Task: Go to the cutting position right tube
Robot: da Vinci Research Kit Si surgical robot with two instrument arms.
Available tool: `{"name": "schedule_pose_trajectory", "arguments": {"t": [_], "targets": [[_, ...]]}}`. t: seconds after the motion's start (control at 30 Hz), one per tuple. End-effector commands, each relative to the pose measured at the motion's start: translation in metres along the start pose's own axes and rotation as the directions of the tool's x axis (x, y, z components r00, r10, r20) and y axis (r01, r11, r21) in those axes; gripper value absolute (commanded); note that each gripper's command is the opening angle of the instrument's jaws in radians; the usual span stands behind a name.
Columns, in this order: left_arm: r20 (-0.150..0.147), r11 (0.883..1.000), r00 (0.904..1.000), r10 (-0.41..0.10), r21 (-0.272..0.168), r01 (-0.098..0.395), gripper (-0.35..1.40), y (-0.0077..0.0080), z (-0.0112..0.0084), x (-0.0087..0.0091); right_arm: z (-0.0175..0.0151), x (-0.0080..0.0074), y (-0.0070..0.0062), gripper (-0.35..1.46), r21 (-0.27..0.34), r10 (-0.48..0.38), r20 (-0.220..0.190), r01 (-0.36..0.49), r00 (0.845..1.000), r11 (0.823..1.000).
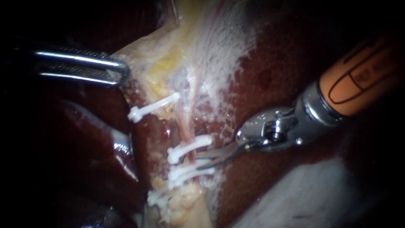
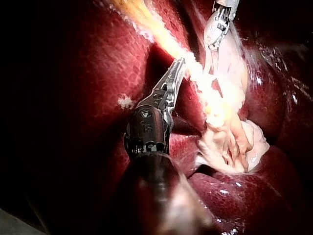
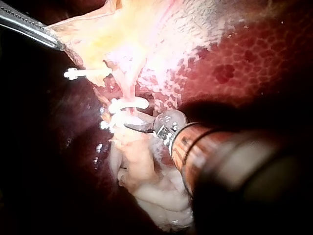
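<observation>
A thin pink tube, the right tube (image 1: 188, 120), runs down the pale tissue and carries white clips: one clip (image 1: 190, 146) above, two clips (image 1: 185, 173) below. My right instrument (image 1: 201, 161) comes in from the right with an orange shaft. Its two thin blades are open, their tips at the gap between those clips, just right of the tube. My left instrument (image 1: 121, 72) has its jaws shut on the edge of the gallbladder's pale tissue (image 1: 147, 50) and holds it out to the left. In the right wrist view the blades (image 3: 134, 126) lie just below a clip (image 3: 128, 104).
Another white clip (image 1: 152, 107) sits on a second strand to the left. Dark red liver (image 1: 278, 63) surrounds the pale tissue. A pale fatty lump (image 1: 185, 202) lies under the lowest clips. A whitish patch (image 1: 308, 194) fills the lower right.
</observation>
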Motion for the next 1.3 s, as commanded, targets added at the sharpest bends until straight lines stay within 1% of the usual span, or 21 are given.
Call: {"name": "schedule_pose_trajectory", "arguments": {"t": [0.03,0.2,0.4,0.63,0.97,1.07,1.3], "targets": [[0.000,1.000,1.0000,0.000,-0.001,0.000,-0.35,-0.0001,0.0000,-0.0001,0.0000,-0.0001,0.0002,0.16,-0.002,0.002,0.000,-0.002,1.000,1.000],[0.000,1.000,1.0000,0.000,-0.006,0.000,-0.35,-0.0003,0.0001,-0.0001,0.0003,-0.0002,0.0007,0.16,-0.004,0.001,0.000,-0.001,1.000,1.000],[0.000,1.000,1.0000,0.001,-0.007,-0.001,-0.35,-0.0004,0.0001,0.0000,0.0000,-0.0005,0.0008,0.16,-0.003,0.000,0.001,0.000,1.000,1.000],[0.000,1.000,1.0000,0.001,-0.006,-0.001,-0.35,-0.0005,0.0002,0.0002,-0.0001,-0.0004,0.0013,0.16,-0.003,0.000,0.001,0.000,1.000,1.000],[0.000,1.000,1.0000,0.002,-0.003,-0.002,-0.35,-0.0009,0.0004,0.0002,0.0013,0.0009,0.0016,0.16,-0.009,0.005,-0.002,-0.005,1.000,1.000],[0.000,1.000,1.0000,0.002,0.000,-0.002,-0.35,-0.0009,0.0005,0.0002,0.0015,0.0010,0.0017,0.16,-0.008,0.005,-0.005,-0.005,1.000,1.000],[0.000,1.000,1.0000,0.003,-0.001,-0.003,-0.35,-0.0010,0.0007,0.0003,0.0023,0.0015,0.0017,0.16,0.003,0.004,-0.028,-0.004,1.000,1.000]]}}
